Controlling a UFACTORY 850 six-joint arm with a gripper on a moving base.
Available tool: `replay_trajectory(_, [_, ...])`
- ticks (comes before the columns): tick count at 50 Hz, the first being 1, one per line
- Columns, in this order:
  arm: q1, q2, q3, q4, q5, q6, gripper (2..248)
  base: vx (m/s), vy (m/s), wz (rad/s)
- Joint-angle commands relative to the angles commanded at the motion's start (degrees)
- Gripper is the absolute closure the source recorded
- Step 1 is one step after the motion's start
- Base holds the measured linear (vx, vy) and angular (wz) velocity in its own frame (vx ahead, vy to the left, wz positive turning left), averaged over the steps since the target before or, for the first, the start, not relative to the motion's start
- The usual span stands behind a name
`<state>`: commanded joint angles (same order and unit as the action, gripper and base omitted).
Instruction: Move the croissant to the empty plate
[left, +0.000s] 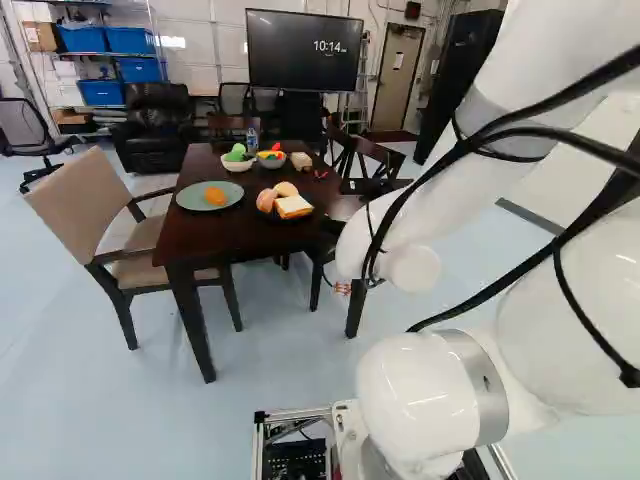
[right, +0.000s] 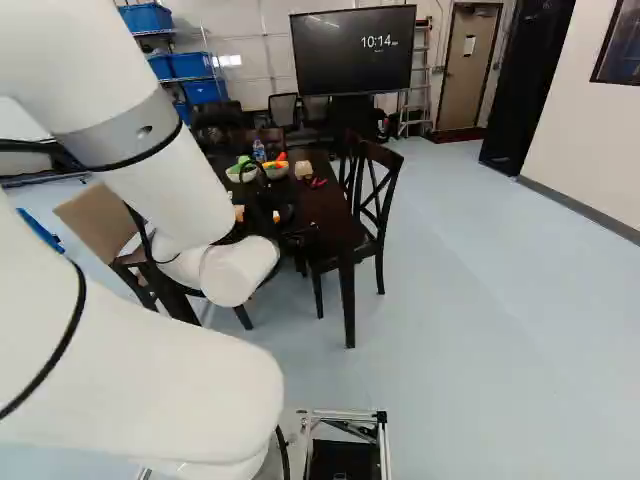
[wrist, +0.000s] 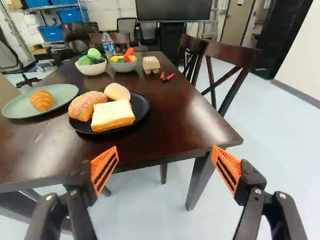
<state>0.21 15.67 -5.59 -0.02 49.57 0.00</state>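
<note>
So the croissant (wrist: 41, 100) is sitting on the pale green plate (wrist: 65, 94), over on the left side of the tabletop (wrist: 175, 120) in the wrist view. It's the only thing on that plate.

The gripper (left: 342, 287) is mostly tucked behind the white arm (left: 400, 210) in the left base view. From the wrist view, the gripper (wrist: 165, 150) is wide open, 2 orange pads well apart and nothing between them. It's at the near edge of the tabletop, well apart from the croissant.

Just beside the green plate there's a black plate (wrist: 141, 107) with 3 bready things on it: a speckled roll (wrist: 85, 106), a round bun (wrist: 117, 91) and a square bread slice (wrist: 113, 114) in front of them.

Farther back are 2 bowls, a white bowl (wrist: 91, 69) with green stuff and another bowl (wrist: 123, 66) with red and yellow bits, plus a bottle (wrist: 108, 46) behind them. An egg carton (wrist: 151, 64) sits beside that 2nd bowl, with a small red item (wrist: 167, 77) near it.
</note>
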Motion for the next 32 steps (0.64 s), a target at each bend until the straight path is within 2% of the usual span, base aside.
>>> replay_trajectory(32, [-0.21, 0.33, 0.59, 0.02, 0.43, 0.0, 3, 0.0, 0.0, 0.0])
